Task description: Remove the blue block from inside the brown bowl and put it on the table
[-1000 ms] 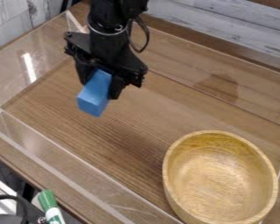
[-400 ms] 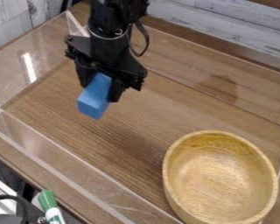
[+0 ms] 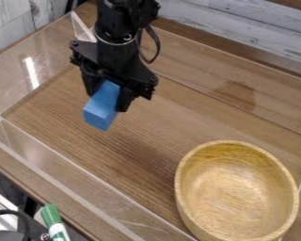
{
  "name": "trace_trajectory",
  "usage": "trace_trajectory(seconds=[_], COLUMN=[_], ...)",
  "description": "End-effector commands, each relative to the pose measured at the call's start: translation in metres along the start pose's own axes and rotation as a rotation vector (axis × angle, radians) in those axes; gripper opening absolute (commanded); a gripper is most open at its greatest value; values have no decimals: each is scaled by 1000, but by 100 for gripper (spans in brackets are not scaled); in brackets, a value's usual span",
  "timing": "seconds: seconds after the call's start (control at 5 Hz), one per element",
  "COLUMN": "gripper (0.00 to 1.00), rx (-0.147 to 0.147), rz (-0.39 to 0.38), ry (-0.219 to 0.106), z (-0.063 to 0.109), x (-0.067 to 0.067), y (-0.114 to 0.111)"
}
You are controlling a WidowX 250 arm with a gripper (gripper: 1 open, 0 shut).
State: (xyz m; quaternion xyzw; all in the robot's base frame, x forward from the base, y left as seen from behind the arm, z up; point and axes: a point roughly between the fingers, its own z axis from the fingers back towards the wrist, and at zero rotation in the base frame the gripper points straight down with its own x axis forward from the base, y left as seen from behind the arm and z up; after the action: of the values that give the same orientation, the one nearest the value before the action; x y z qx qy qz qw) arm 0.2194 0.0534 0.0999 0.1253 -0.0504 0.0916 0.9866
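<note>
A bright blue block [image 3: 102, 106] hangs upright in my black gripper [image 3: 110, 87], which is shut on its upper end and points steeply down. The block's lower end is just above the wood-grain table [image 3: 166, 141], at upper left of the view. The brown bowl [image 3: 237, 191] sits at lower right, round and light tan, with nothing inside it. Block and gripper are well to the left of the bowl and apart from it.
Clear acrylic walls [image 3: 65, 184] run along the table's front and left edges. A green-capped marker [image 3: 49, 224] lies outside the wall at lower left. White planks show behind the table at upper right.
</note>
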Motion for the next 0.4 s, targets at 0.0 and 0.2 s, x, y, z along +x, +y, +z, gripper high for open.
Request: trace_trajectory(seconds=[0.0, 0.2], gripper=[0, 0], rx=[-7, -11], rz=[8, 2], ry=[-32, -29], z=[6, 5], x=[5, 7], y=[-1, -7])
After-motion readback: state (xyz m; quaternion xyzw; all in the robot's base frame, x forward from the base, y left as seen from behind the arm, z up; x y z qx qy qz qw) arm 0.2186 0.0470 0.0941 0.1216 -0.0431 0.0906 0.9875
